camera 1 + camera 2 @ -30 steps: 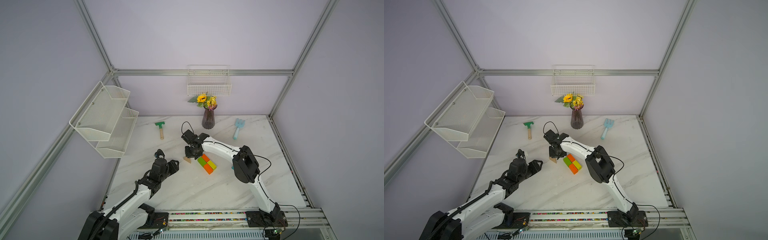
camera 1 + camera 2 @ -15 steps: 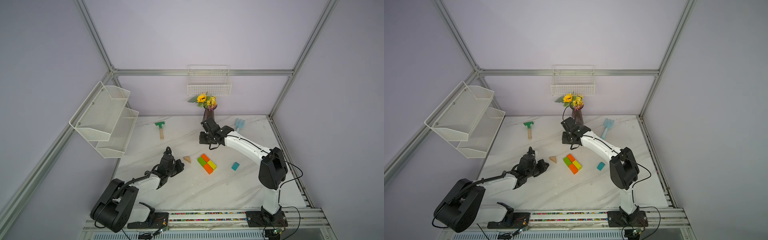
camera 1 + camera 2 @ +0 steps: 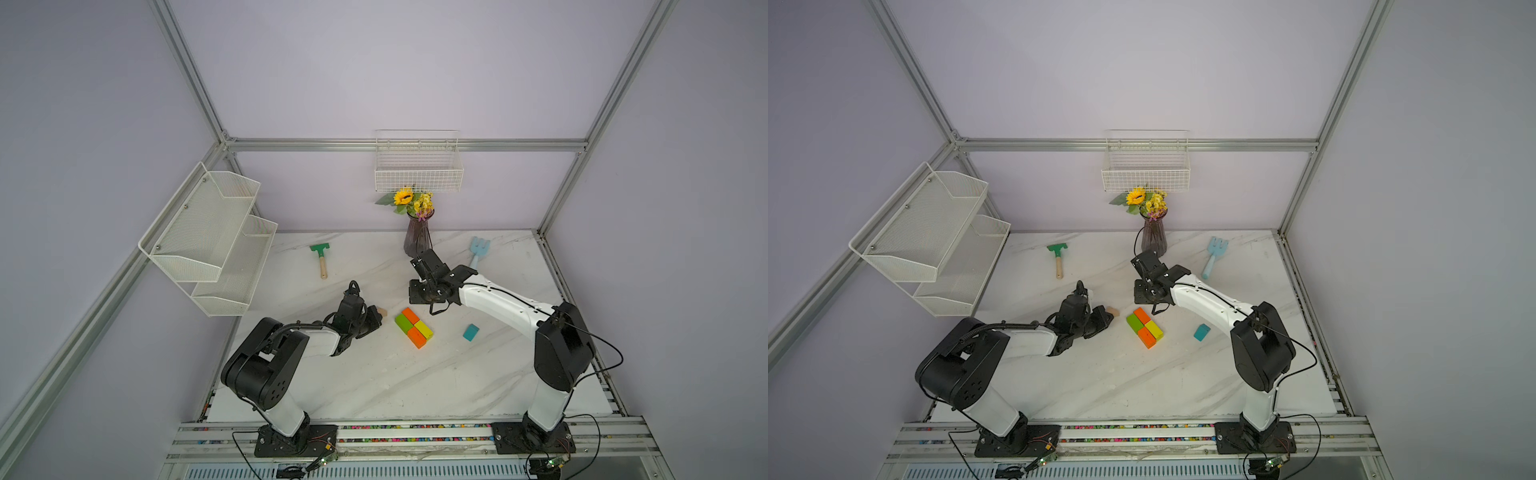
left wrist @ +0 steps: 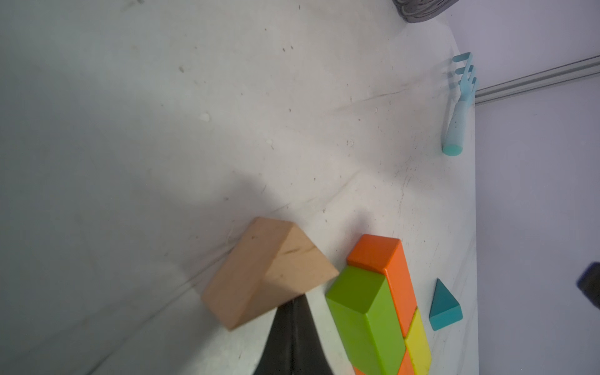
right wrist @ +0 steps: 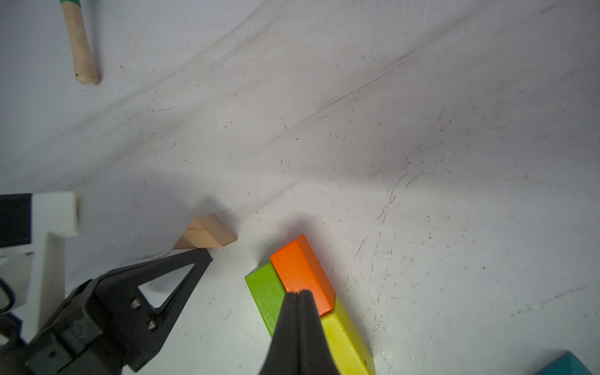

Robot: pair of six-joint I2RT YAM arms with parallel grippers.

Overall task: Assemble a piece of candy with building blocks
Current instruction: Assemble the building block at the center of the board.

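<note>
Marble table: rectangle mid-table, tan triangle just left, teal triangle off right. Empty left gripper and right gripper are pinched together. Left tip's at tan; sloppy shove could spin it.

This was a robotics lab cell, not a lived-in room: an aluminium frame boxed in bare lilac walls, two robot arms stood bolted to a slotted rail along the front of a marble-look tabletop, loose cables trailed from their bases, and a wire basket and mesh shelf hung on the walls.
</note>
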